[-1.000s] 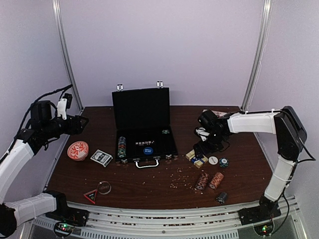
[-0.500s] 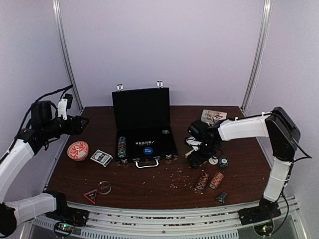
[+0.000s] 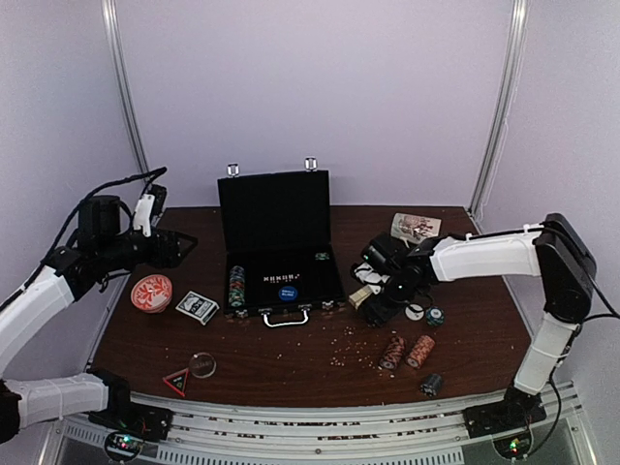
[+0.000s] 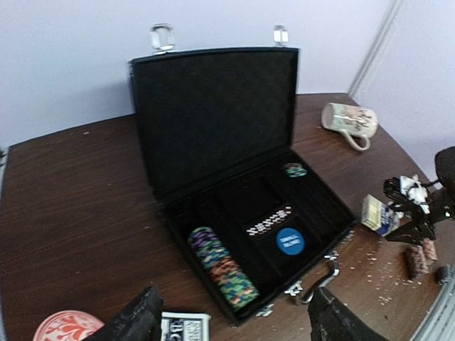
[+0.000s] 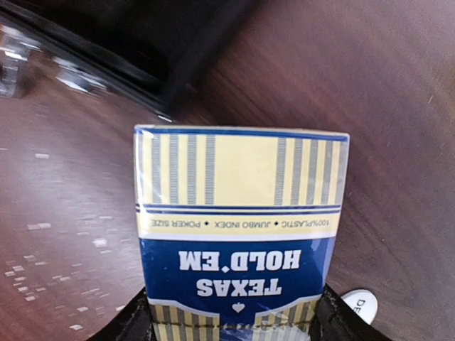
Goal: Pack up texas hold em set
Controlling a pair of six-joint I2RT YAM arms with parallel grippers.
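**Top external:** The black briefcase [image 3: 312, 283] stands open mid-table, its lid [image 3: 274, 208] upright. In its tray are a row of striped chips [image 3: 235, 284] along the left side, a blue button [image 3: 288, 293] near the front and a single chip [image 3: 322, 257] at the back right. The right gripper [image 3: 371, 302] is clamped on a boxed card deck [image 3: 360, 295] just off the case's front right corner. The left gripper [image 3: 182, 246] hovers over the table's left side, above an orange-red dish [image 3: 151, 293]. A second card deck [image 3: 197, 307] lies just beside the case's left end. Two chip stacks [image 3: 406, 352] lie on their sides near the front right, with a white button [image 3: 415, 312] and a green chip [image 3: 434, 316] behind them. A mug [image 3: 416, 227] sits at the back right.

**Left wrist:** The left gripper's fingers [image 4: 135, 323] stand wide apart with nothing between them. Beyond them, the open case holds the chip row [image 4: 222, 266], the blue button [image 4: 288, 241], a short row of small white pieces [image 4: 269, 220] and the lone green chip [image 4: 294, 170]. The mug [image 4: 348, 121] lies on its side.

**Right wrist:** The yellow-and-blue deck [image 5: 238, 213], printed "TEXAS HOLD'EM", fills the frame, gripped between both fingers [image 5: 131, 323], with the case's edge [image 5: 106, 50] behind it.
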